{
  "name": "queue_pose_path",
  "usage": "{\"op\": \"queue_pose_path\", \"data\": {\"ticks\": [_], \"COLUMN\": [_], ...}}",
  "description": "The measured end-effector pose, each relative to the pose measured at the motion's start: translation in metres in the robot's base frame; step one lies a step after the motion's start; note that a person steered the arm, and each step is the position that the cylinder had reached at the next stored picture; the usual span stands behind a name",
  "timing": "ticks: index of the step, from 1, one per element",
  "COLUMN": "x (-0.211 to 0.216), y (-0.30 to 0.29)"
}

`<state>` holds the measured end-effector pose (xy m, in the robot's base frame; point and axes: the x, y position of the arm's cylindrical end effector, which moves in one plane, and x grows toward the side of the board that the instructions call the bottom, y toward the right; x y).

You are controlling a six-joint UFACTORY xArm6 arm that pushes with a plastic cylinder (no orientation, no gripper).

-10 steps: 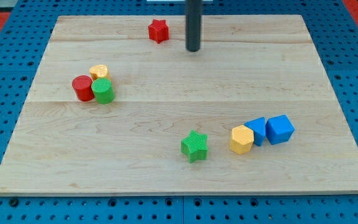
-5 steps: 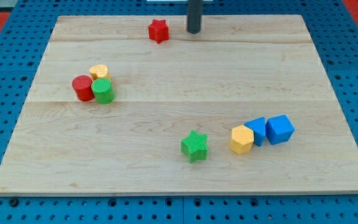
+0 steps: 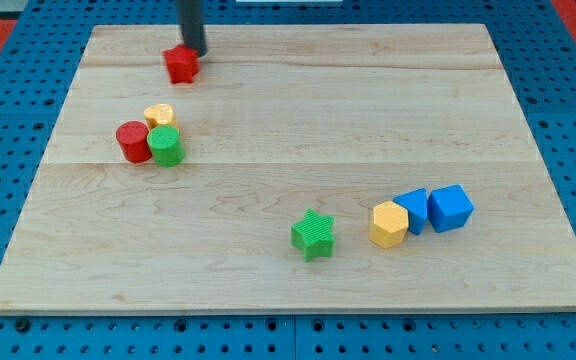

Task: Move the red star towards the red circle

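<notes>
The red star (image 3: 180, 65) lies on the wooden board near the view's top, left of centre. My tip (image 3: 194, 53) touches its upper right side, the dark rod rising out of the view's top. The red circle (image 3: 132, 141) stands at the view's left, below and left of the star. It touches a green circle (image 3: 166, 146), with a yellow block (image 3: 159, 115) just above them.
A green star (image 3: 314, 234) lies at the view's lower middle. A yellow hexagon (image 3: 389, 223) and two blue blocks (image 3: 414, 210) (image 3: 450, 208) sit in a row at the lower right. The board's top edge (image 3: 368, 26) is close behind the star.
My tip swung left, and the red star has slid left and a little down towards the red circle. The other blocks have not moved.
</notes>
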<state>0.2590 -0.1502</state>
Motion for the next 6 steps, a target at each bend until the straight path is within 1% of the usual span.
{"op": "queue_pose_path", "data": {"ticks": [1,2,3,4,5,6], "x": [0.020,0.046,0.075,0.065,0.082,0.109], "y": [-0.029,-0.029,-0.046,0.041,0.154,0.284]}}
